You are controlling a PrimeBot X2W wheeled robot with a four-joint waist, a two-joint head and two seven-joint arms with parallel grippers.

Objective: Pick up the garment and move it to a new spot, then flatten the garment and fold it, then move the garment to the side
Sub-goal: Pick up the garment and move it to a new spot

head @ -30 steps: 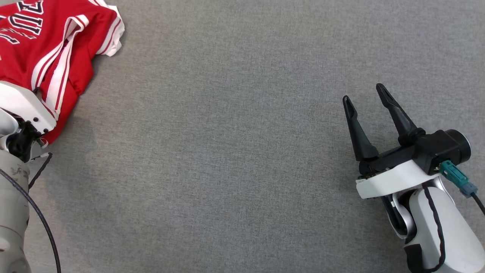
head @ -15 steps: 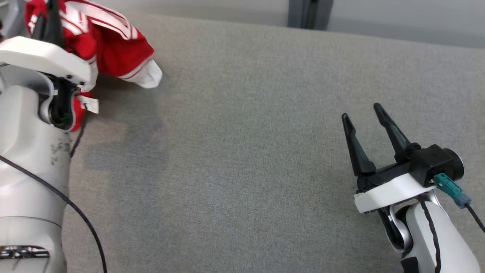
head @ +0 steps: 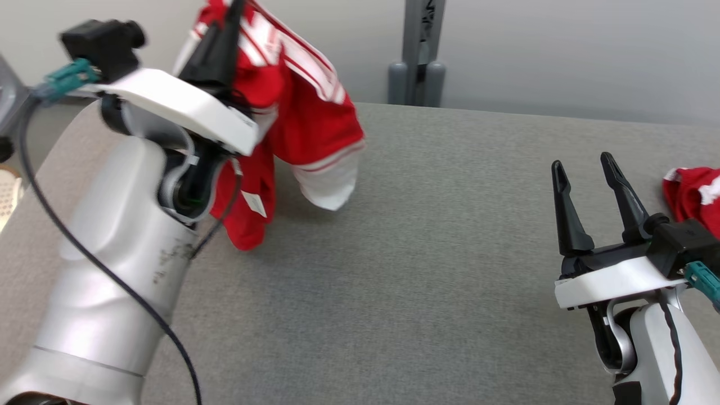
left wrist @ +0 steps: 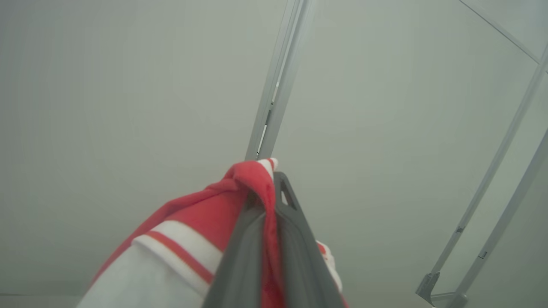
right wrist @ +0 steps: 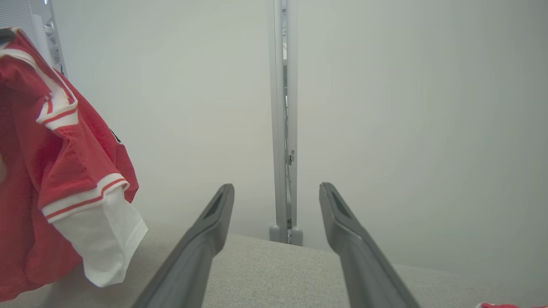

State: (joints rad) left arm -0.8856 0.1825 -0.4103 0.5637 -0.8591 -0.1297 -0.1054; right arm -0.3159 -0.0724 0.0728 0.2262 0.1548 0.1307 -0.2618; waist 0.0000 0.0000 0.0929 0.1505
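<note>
The garment is a red jersey with white stripes and white sleeve ends. It hangs bunched from my left gripper, which is raised above the left part of the grey table and shut on a fold of it. The left wrist view shows the red cloth pinched between the closed fingers, with my left gripper pointing at the wall. The garment's lower folds hang close to the tabletop. My right gripper stands open and holds nothing at the lower right; in its own view the right gripper sees the hanging garment at the left.
Another red-and-white cloth lies at the table's right edge, just beyond my right gripper. A grey post stands behind the table's far edge against a pale wall. The table's left edge runs beside my left forearm.
The head camera has tilted up, bringing the wall and post into view. My left gripper has lifted the garment off the table and carried it up and to the right. The right gripper stays open.
</note>
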